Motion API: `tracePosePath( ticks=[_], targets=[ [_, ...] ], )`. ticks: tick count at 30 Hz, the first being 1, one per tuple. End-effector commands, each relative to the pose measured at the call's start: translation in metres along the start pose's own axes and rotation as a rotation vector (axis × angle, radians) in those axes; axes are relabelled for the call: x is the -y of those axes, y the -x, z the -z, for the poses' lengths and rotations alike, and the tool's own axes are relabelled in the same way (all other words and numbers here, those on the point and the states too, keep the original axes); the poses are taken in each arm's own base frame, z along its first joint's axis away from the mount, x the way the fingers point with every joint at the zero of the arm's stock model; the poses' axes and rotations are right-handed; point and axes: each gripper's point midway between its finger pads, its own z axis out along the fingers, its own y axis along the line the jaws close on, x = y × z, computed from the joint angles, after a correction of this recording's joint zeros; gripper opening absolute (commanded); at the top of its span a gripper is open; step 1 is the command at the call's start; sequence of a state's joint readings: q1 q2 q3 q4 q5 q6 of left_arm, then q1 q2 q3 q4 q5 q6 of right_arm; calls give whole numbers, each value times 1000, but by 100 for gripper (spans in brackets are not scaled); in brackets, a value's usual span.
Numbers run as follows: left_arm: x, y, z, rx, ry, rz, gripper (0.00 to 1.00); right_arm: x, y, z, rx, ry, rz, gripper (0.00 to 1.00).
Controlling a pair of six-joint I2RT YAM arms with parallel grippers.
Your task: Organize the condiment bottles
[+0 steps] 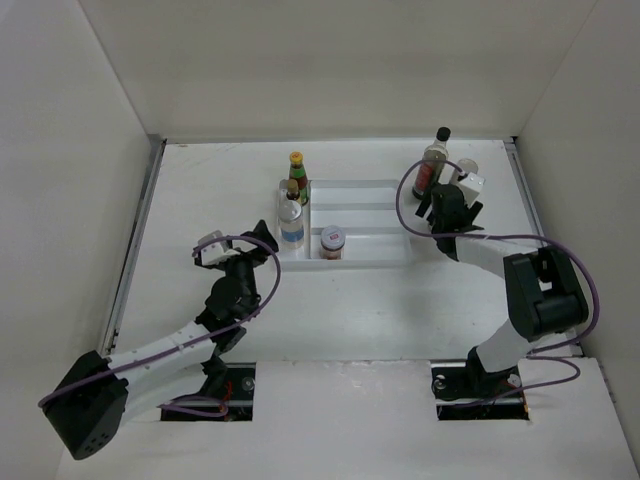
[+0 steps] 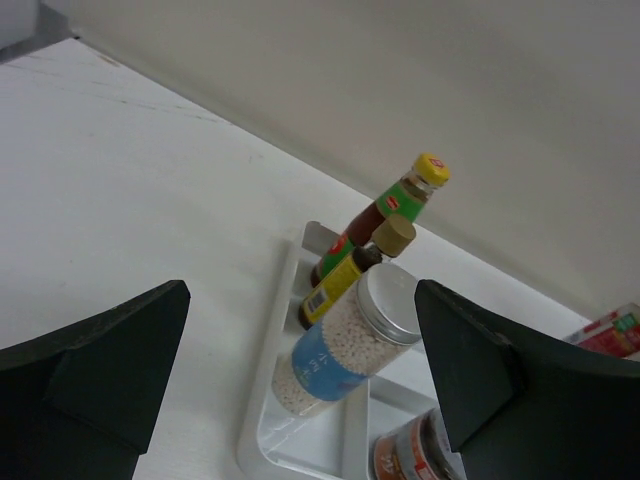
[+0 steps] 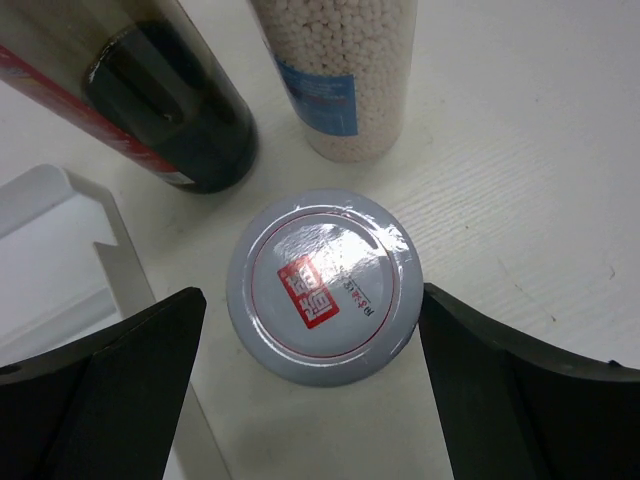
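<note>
The white divided tray (image 1: 372, 222) holds a yellow-capped green-and-red bottle (image 1: 297, 172), a clear blue-labelled jar (image 1: 291, 222) and a short red-labelled jar (image 1: 331, 241). In the left wrist view these are the yellow-capped bottle (image 2: 405, 200), a tan-capped yellow-labelled bottle (image 2: 345, 280), the blue-labelled jar (image 2: 345, 345) and the short jar (image 2: 410, 455). My left gripper (image 1: 264, 237) is open and empty, left of the tray. My right gripper (image 1: 447, 212) is open, straddling a short jar's grey lid (image 3: 322, 285). A tall dark bottle (image 1: 434, 160) and a white-bead blue-labelled jar (image 3: 345, 70) stand beside it.
The tray's right compartments lie between the two groups of bottles. The tray's corner (image 3: 60, 230) shows left of the grey-lidded jar. White walls enclose the table on the left, back and right.
</note>
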State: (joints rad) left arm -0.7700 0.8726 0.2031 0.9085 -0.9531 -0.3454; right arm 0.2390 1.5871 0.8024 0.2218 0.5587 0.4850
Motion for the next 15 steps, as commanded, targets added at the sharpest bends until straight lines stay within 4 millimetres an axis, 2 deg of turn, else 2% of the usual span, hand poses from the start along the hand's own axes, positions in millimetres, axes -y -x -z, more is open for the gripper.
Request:
tracePosePath(
  ticks=[1,4,8,10,15],
  targets=[
    [-11,6,-3,38,49,37,100,-15,33,-15,86,22,-51,91],
    [-16,-5,-7,18,68,21,100,-17,32,-24,78,10,-46,80],
    [-19,-14,-9,2,78,18,100,-16,33,-23,84,8,-52,53],
    [-20,-15,-10,-1,80,14,100,-14,43,-12,104,15,-64,48],
    [-22,-21,-10,-10,86,8,100,-35,67,47,183,117,-72,47]
  ],
)
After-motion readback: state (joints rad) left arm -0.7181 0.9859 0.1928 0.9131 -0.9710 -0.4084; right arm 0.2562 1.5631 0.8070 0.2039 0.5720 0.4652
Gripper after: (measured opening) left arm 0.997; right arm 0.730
